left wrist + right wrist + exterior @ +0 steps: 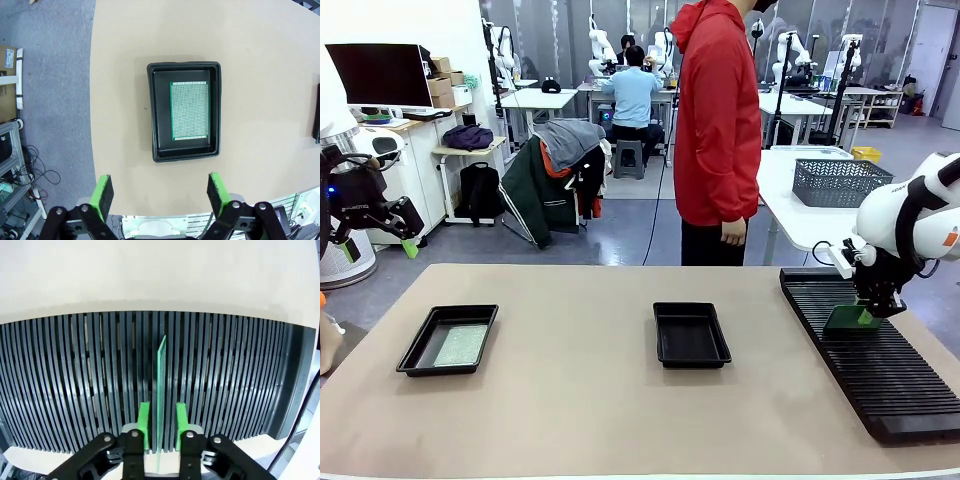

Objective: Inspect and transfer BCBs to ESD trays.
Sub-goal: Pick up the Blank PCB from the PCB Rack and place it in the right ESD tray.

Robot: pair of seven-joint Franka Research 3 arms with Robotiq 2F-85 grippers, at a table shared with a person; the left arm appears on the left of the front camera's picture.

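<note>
- The right gripper (866, 312) (161, 415) is down over the slotted black rack (885, 385) (75, 380) at the robot's right end of the table (580, 400).
- Its jaws are closing, with the green pads (144, 422) on either face of the upright BCB (848, 320) (161, 370).
- The upright BCB stands on edge in one of the rack's slots. In the right wrist view it is edge-on, a thin green line parallel to the ribs.
- In the front view its long axis runs across the rack, along the ribs, near the middle of the rack.
- The left gripper (408, 240) (160, 186) hangs above the robot's left end of the table. Its jaws are spread wide, with nothing between the pads (104, 192).
- Below it, the left tray (418, 348) (150, 115) holds the flat BCB (460, 345) (189, 111).
- The flat BCB lies face up on the tray floor. Its long axis is parallel to the tray's long walls and points from the robot's side toward the far side, and it lies nearer one long wall than the other.
- The middle tray (662, 338) sits near the table's centre, well apart from both grippers, with its long axis also running near to far.
- A person in a red jacket (718, 120) stands at the far side, with one hand (732, 233) hanging off the table.
</note>
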